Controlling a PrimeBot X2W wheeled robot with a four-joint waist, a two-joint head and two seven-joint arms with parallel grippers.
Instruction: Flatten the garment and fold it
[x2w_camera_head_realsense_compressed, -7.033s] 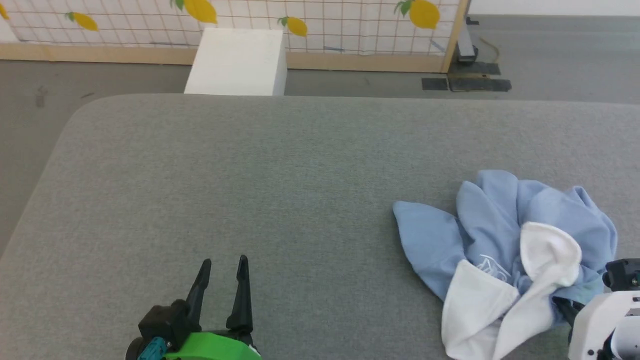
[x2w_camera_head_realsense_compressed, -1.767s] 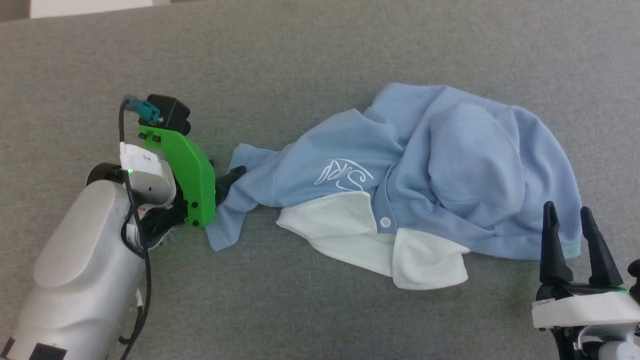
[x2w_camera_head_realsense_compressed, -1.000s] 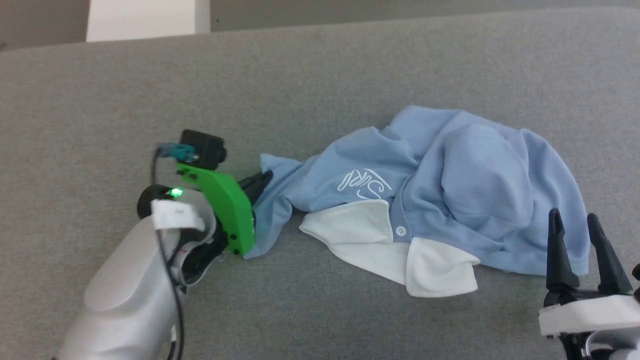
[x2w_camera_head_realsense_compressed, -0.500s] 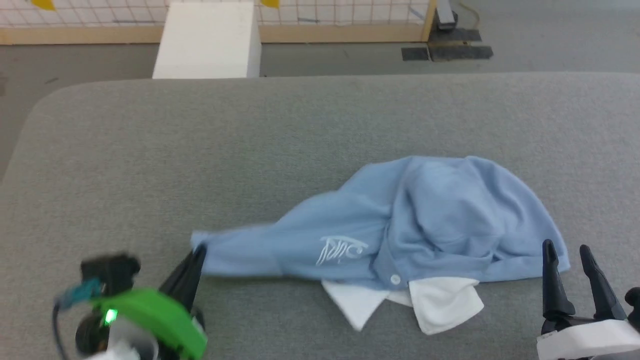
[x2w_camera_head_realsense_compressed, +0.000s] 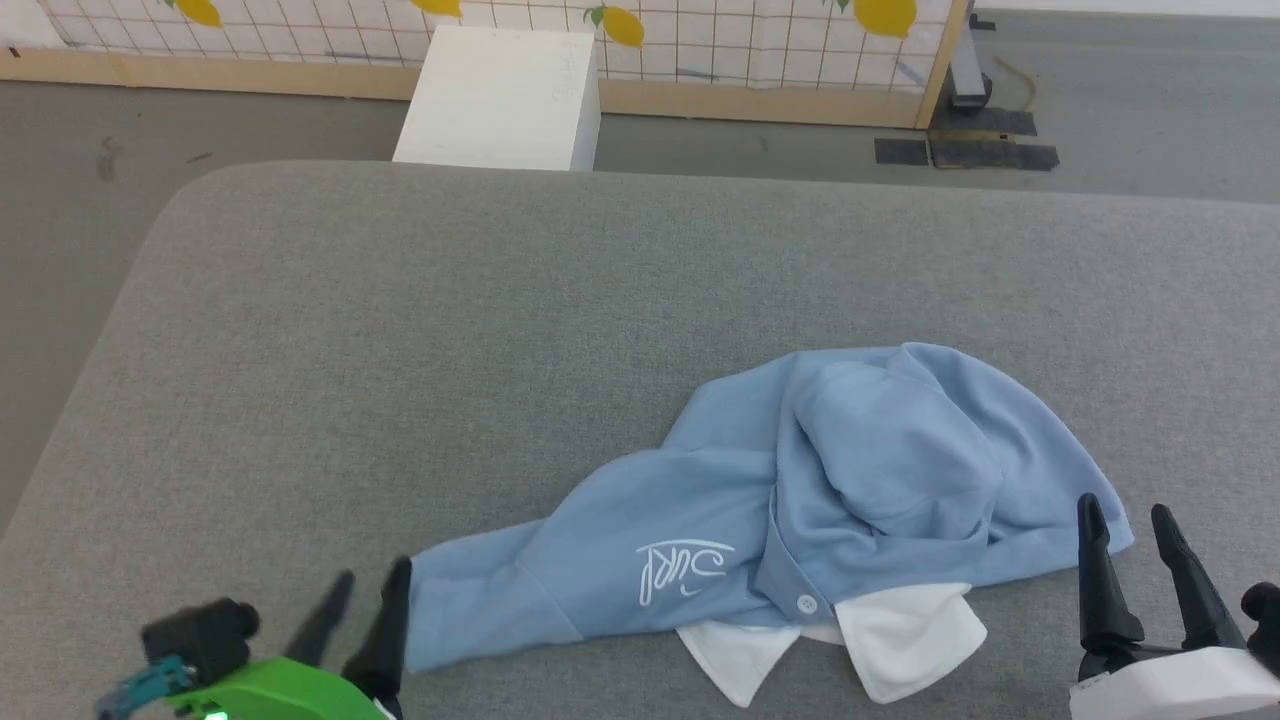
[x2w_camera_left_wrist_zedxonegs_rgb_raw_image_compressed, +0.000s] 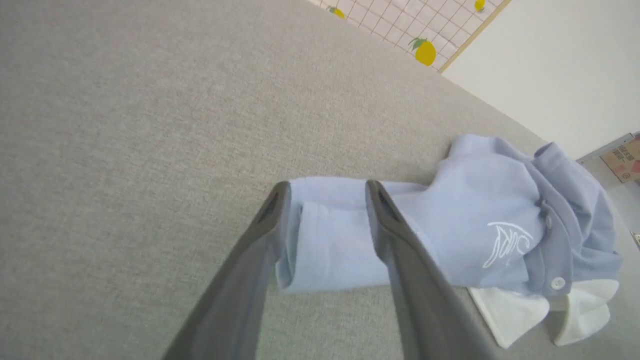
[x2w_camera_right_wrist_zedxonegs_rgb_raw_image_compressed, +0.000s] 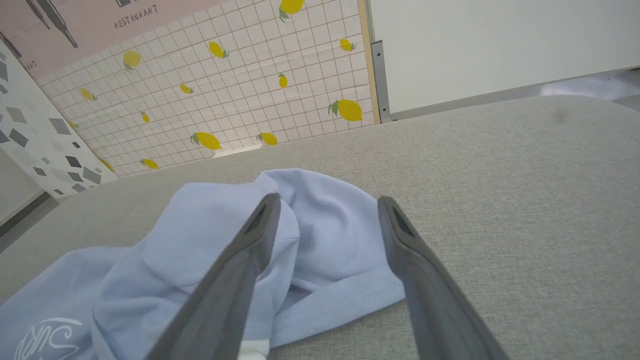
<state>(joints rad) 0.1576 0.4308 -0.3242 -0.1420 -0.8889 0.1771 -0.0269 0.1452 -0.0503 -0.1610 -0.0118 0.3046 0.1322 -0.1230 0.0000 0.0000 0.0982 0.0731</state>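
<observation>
Now we see the garment (x2w_camera_head_realsense_compressed: 800, 500) on the counter (x2w_camera_head_realsense_compressed: 500, 350), long axis running 8 to 2 o'clock, collar (x2w_camera_head_realsense_compressed: 900, 640) toward 6. Our left tool (x2w_camera_head_realsense_compressed: 365, 600) gapes at its sleeve end (x2w_camera_head_realsense_compressed: 440, 610); our right tool (x2w_camera_head_realsense_compressed: 1125, 520) stands wide.

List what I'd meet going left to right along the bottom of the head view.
Left hand → sleeve → logo → button → right hand

left claw (x2w_camera_head_realsense_compressed: 372, 578) — green mount (x2w_camera_head_realsense_compressed: 275, 690), teal plug (x2w_camera_head_realsense_compressed: 150, 684) | right claw (x2w_camera_head_realsense_compressed: 1124, 510) — white mount (x2w_camera_head_realsense_compressed: 1170, 690)
</observation>
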